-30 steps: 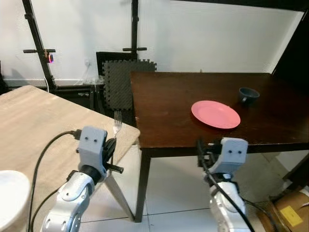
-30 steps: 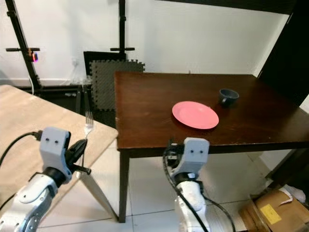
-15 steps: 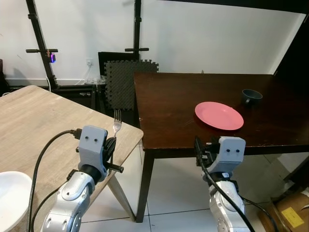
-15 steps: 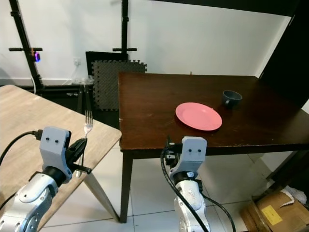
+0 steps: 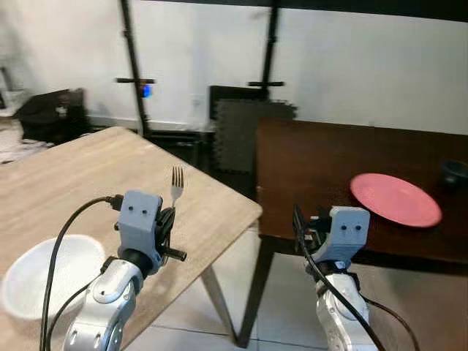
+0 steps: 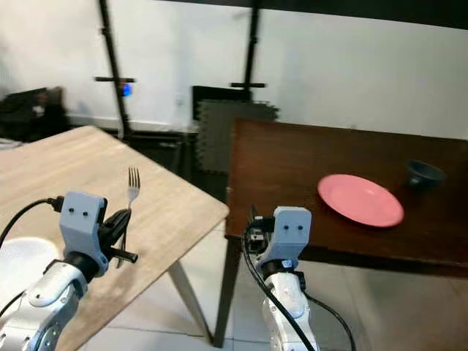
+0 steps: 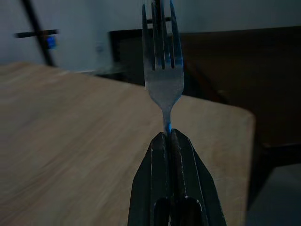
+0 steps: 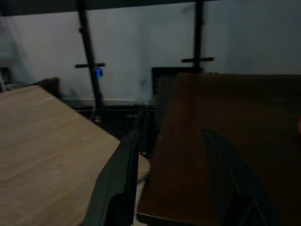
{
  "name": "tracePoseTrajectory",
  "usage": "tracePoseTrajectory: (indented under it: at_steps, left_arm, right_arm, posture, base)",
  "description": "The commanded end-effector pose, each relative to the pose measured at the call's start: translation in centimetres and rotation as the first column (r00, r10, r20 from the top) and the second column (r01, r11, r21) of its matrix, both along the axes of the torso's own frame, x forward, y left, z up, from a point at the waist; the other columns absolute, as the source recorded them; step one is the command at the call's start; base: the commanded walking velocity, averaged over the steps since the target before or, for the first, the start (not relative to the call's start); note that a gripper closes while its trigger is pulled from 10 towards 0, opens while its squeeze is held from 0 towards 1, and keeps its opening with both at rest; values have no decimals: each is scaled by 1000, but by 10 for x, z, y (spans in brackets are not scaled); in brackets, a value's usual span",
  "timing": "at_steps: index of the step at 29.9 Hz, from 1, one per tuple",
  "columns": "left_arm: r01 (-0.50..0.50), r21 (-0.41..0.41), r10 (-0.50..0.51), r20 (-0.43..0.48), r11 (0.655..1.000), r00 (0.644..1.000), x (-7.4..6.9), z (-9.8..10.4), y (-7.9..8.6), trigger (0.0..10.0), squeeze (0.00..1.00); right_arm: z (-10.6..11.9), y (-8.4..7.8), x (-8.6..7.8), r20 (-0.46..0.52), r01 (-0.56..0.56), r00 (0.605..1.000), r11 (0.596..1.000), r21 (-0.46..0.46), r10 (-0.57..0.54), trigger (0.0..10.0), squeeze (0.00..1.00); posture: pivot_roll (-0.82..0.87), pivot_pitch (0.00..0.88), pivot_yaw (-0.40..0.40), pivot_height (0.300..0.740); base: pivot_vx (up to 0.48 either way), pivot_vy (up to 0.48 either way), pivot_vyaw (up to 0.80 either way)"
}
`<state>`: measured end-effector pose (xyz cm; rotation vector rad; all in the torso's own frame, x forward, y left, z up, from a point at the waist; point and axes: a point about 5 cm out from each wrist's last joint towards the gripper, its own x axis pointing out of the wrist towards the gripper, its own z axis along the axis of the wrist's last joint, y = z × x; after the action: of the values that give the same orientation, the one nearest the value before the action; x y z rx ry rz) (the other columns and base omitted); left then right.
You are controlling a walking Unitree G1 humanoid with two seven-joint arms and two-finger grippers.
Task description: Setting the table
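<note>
The dark table (image 5: 314, 157) stands to the robot's right, and the pink plate (image 5: 395, 198) lies on it. The left gripper (image 7: 170, 136) is clenched on the fork (image 5: 176, 184), tines upright, over the light wooden table (image 5: 88, 175). The right gripper (image 8: 171, 146) is empty, fingers apart, nearer to the plate.

Left gripper (image 7: 170, 136) is raised with fingers clamped together, while right gripper (image 8: 171, 174) is about as high, fingers spread.

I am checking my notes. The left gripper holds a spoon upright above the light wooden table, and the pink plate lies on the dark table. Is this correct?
One detail is wrong: the left gripper holds a fork, not a spoon; the left wrist view shows its tines. It is upright above the light wooden table, and the pink plate lies on the dark table.
</note>
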<state>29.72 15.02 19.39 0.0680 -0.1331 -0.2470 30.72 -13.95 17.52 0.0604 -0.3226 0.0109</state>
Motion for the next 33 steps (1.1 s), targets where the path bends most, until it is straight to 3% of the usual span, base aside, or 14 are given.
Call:
tracePoseTrajectory:
  at_steps: [1, 33]
  left_arm:
    - [3, -1, -3, 0, 1000, 1000, -1, 0, -1, 10000, 0]
    - [9, -8, -9, -5, 1000, 1000, 0, 0, -1, 10000, 0]
  right_arm:
    - [-3, -2, 0, -11, 9, 1000, 1000, 2, -9, 10000, 0]
    - [-3, -1, -2, -10, 8, 1000, 1000, 3, -8, 10000, 0]
  posture:
    - [134, 0, -24, 740]
    - [132, 0, -21, 740]
  base:
    - [0, 0, 800]
    - [0, 0, 800]
